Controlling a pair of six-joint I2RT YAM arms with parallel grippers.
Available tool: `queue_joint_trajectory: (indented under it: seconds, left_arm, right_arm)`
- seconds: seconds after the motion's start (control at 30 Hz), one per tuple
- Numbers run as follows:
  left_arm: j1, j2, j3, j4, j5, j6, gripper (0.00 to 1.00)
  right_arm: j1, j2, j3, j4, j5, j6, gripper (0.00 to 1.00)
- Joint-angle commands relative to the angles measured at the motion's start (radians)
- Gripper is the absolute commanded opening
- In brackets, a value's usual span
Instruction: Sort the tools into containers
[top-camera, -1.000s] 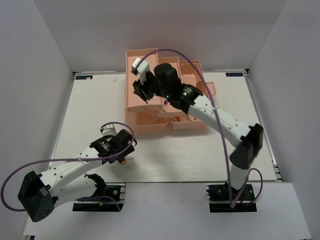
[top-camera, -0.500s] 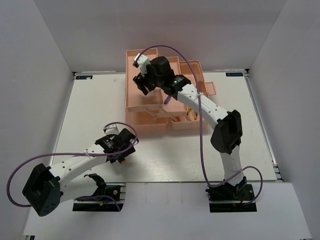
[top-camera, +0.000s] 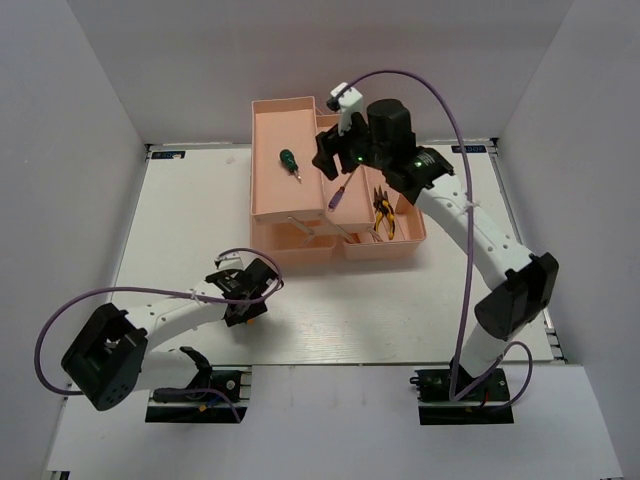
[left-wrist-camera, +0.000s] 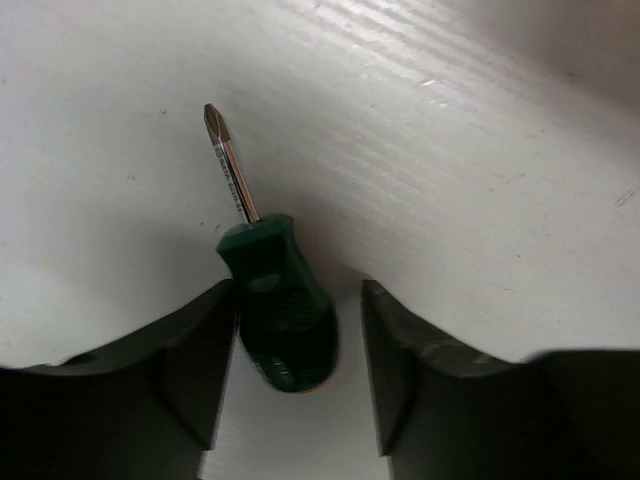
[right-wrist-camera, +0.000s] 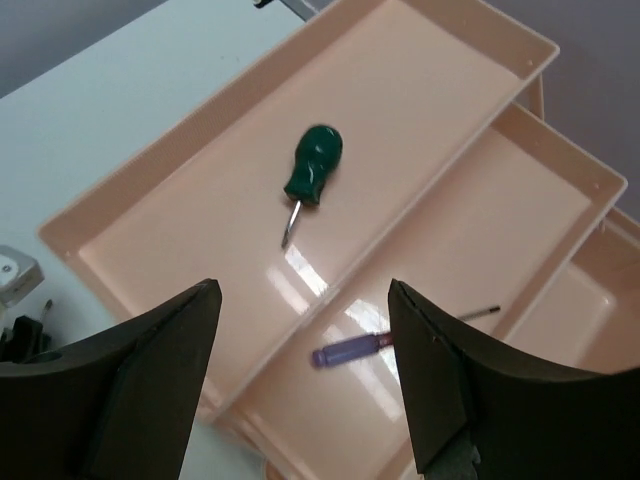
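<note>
The salmon-pink toolbox (top-camera: 270, 195) stands open at the back of the table. One green screwdriver (top-camera: 289, 162) lies in its left tray (right-wrist-camera: 400, 90); it also shows in the right wrist view (right-wrist-camera: 310, 172). A purple screwdriver (top-camera: 337, 198) lies in the middle tray (right-wrist-camera: 500, 210), seen below my right gripper (right-wrist-camera: 355, 347). Yellow pliers (top-camera: 383, 212) lie in the right compartment. My right gripper (top-camera: 332, 158) hangs open and empty over the trays (right-wrist-camera: 303, 290). My left gripper (top-camera: 245, 290) is low on the table, open (left-wrist-camera: 297, 300), with a second green screwdriver (left-wrist-camera: 278, 310) between its fingers.
White walls enclose the table (top-camera: 400, 310) on three sides. Purple cables (top-camera: 440, 100) loop off both arms. The right arm's elbow (top-camera: 515, 295) stands over the table's right side. The toolbox's lower front section (top-camera: 300, 250) juts toward the left gripper.
My right gripper has moved right from over the left tray to over the middle tray, and a green screwdriver now shows in the left tray. My left gripper has come down to its screwdriver.
</note>
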Motion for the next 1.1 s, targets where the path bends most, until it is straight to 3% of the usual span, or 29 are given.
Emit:
queue_joint_trajectory:
  seconds: [0.0,0.13,0.2,0.27,0.3,0.33,0.37,0.4,0.53,0.7,0.73,0.83,0.97,1.07]
  left_arm:
    - [0.006,0.037,-0.008,0.04,0.017,0.02,0.59]
    - [0.006,0.021,0.035,-0.012,0.017,0.02,0.3]
    - [0.006,-0.058,0.063,-0.082,0.008,0.011,0.25]
    - [0.006,-0.135,0.115,-0.148,-0.032,-0.035,0.19]
    - [0.006,-0.178,0.139,-0.232,-0.047,-0.052,0.16]
    - [0.006,-0.263,0.199,-0.277,-0.09,-0.069,0.13]
    - [0.006,-0.3,0.236,-0.318,-0.112,-0.081,0.08]
    - [0.006,-0.333,0.274,-0.399,-0.138,-0.11,0.08]
    - [0.006,-0.376,0.513,-0.478,-0.28,-0.072,0.03]
    - [0.006,-0.277,0.633,-0.134,-0.242,0.296,0.02]
    - [0.006,-0.208,0.676,-0.051,-0.233,0.363,0.02]
    - [0.024,-0.076,0.8,0.014,-0.221,0.413,0.02]
    - [0.065,0.095,0.918,0.113,-0.184,0.457,0.02]
    - [0.107,0.222,1.026,0.114,-0.146,0.477,0.02]
  right_arm:
    - [-0.032,-0.064,-0.069,-0.003,-0.055,0.044,0.74]
    - [-0.066,-0.121,-0.158,-0.005,-0.075,0.054,0.74]
    - [-0.081,-0.158,-0.215,-0.005,-0.09,0.055,0.74]
    - [-0.098,-0.196,-0.258,-0.005,-0.106,0.048,0.67]
    - [-0.106,-0.202,-0.284,-0.006,-0.112,0.043,0.6]
    - [-0.119,-0.222,-0.296,-0.006,-0.122,0.038,0.45]
    - [-0.124,-0.227,-0.31,-0.009,-0.127,0.035,0.05]
    - [-0.129,-0.242,-0.345,-0.019,-0.13,0.022,0.0]
    - [-0.165,-0.279,-0.416,-0.04,-0.141,-0.034,0.0]
    - [-0.195,-0.287,-0.474,-0.085,-0.139,-0.064,0.0]
    - [-0.193,-0.285,-0.483,-0.094,-0.144,-0.063,0.0]
    - [-0.205,-0.304,-0.506,-0.123,-0.171,-0.067,0.11]
    - [-0.215,-0.34,-0.537,-0.141,-0.205,-0.075,0.19]
    - [-0.219,-0.376,-0.571,-0.154,-0.225,-0.078,0.22]
